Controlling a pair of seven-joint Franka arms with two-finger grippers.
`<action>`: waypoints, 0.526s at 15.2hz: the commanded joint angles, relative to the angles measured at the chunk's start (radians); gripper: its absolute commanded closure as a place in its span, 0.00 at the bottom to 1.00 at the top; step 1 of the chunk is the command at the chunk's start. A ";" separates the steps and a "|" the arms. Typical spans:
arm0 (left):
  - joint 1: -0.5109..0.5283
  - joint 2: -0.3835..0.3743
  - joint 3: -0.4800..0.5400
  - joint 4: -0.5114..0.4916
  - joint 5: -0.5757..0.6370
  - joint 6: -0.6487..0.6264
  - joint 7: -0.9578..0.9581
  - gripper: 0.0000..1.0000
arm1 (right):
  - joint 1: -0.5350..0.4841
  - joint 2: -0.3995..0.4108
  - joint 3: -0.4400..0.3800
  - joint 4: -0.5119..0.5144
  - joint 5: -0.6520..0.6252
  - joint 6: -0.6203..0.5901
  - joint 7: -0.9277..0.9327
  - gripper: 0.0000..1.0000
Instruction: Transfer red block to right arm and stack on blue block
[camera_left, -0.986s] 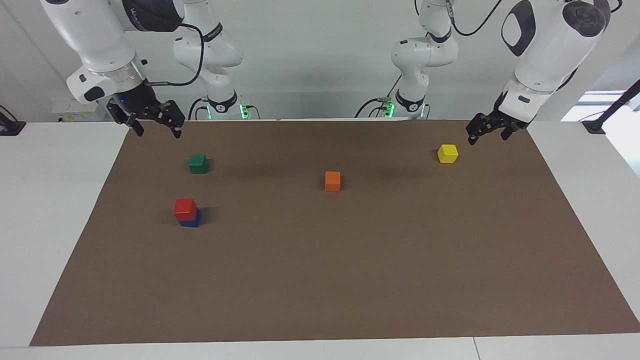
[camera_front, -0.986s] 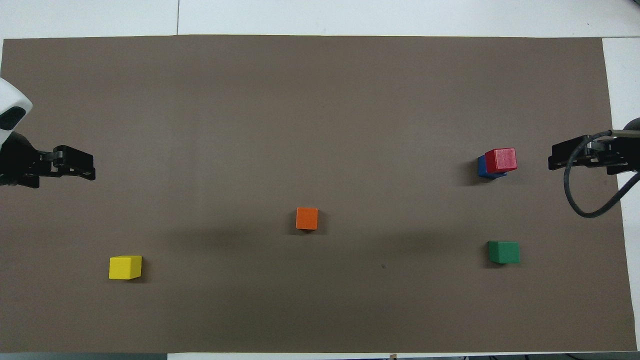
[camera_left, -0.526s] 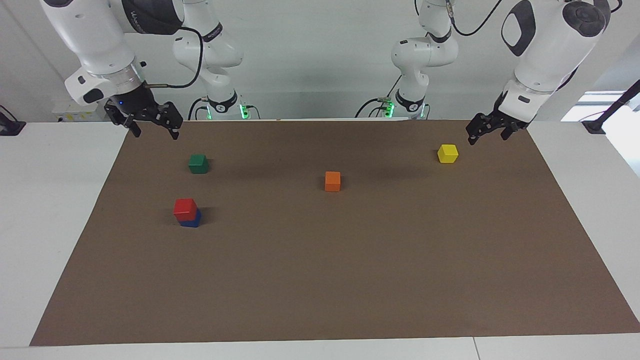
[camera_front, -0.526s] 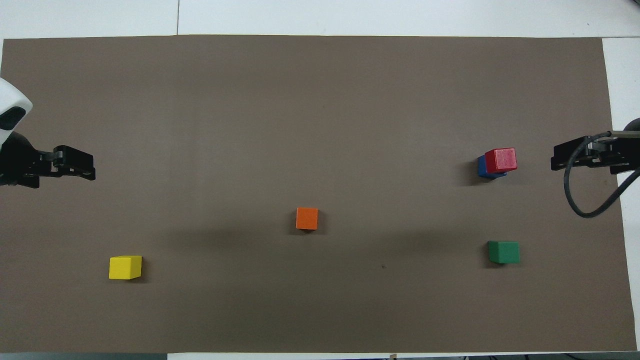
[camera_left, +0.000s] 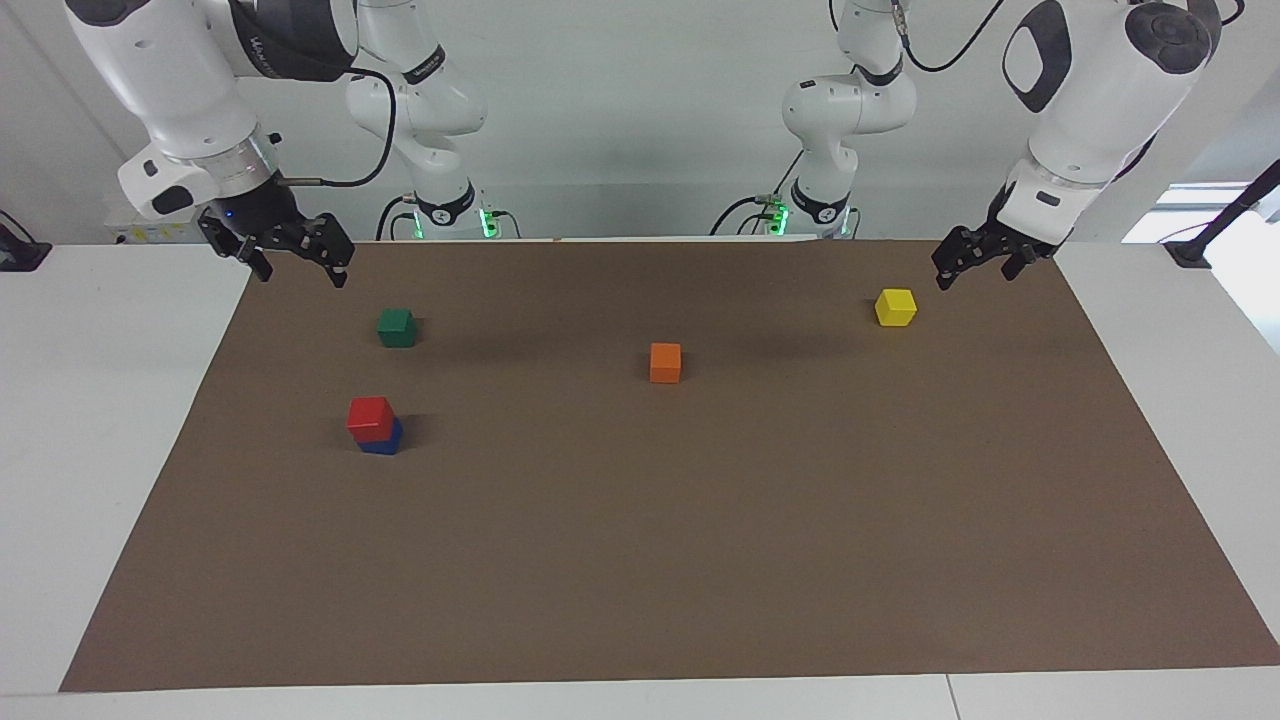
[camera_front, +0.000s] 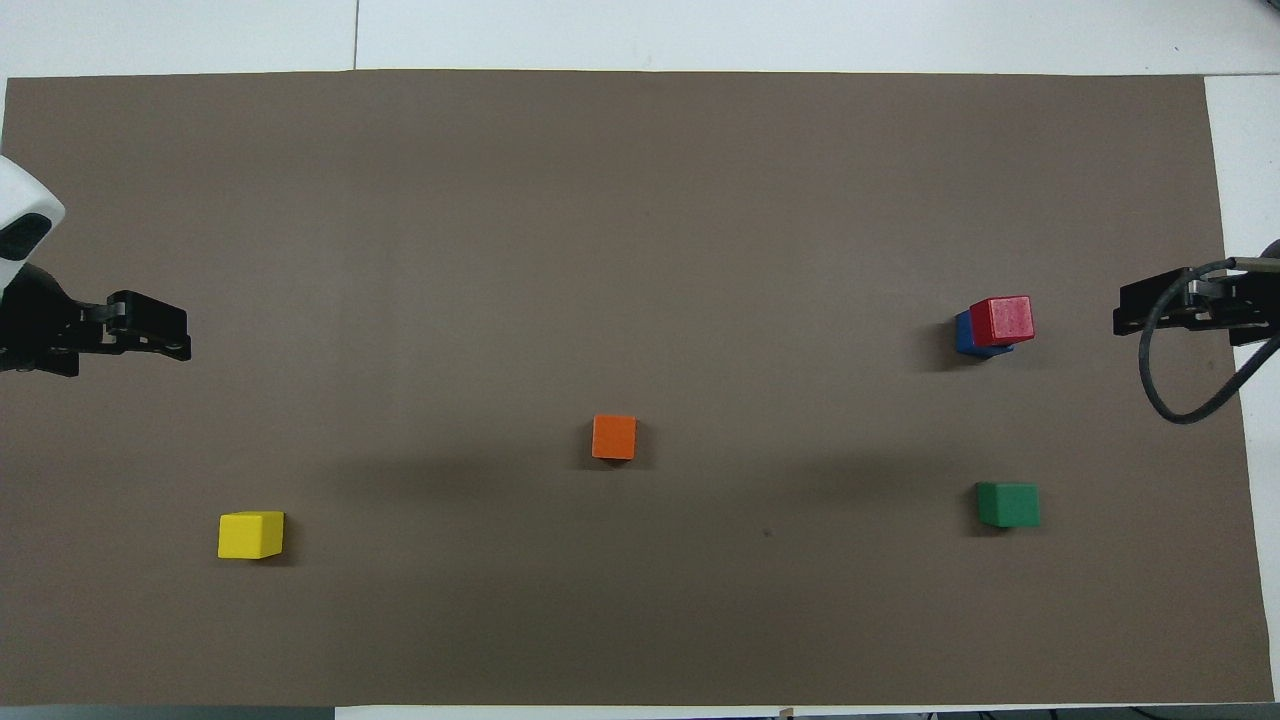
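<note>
Right pincer (camera_left: 297, 264) open, empty; red block (camera_left: 369, 417) tops blue block (camera_left: 386, 441).

A white table (camera_left: 110, 420) carries a brown mat (camera_left: 700, 540). Directly on the mat sit a green cube (camera_left: 397, 327), orange cube (camera_left: 665, 362), yellow cube (camera_left: 895, 307) and the blue block (camera_left: 385, 441) (bearing the red block (camera_left: 369, 417)).

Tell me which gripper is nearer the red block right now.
Right. The right gripper hangs open above the mat's edge at its own end, where the red block sits on the blue block. The left gripper waits open by the yellow block.
</note>
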 joint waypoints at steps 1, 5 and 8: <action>-0.002 -0.007 0.003 0.001 0.019 -0.013 -0.001 0.00 | -0.014 -0.022 0.007 -0.029 -0.005 0.024 -0.031 0.00; -0.002 -0.007 0.003 0.001 0.019 -0.014 -0.001 0.00 | -0.014 -0.022 0.005 -0.031 -0.008 0.027 -0.089 0.00; -0.002 -0.007 0.003 0.001 0.019 -0.014 -0.001 0.00 | -0.012 -0.022 0.007 -0.031 -0.008 0.026 -0.103 0.00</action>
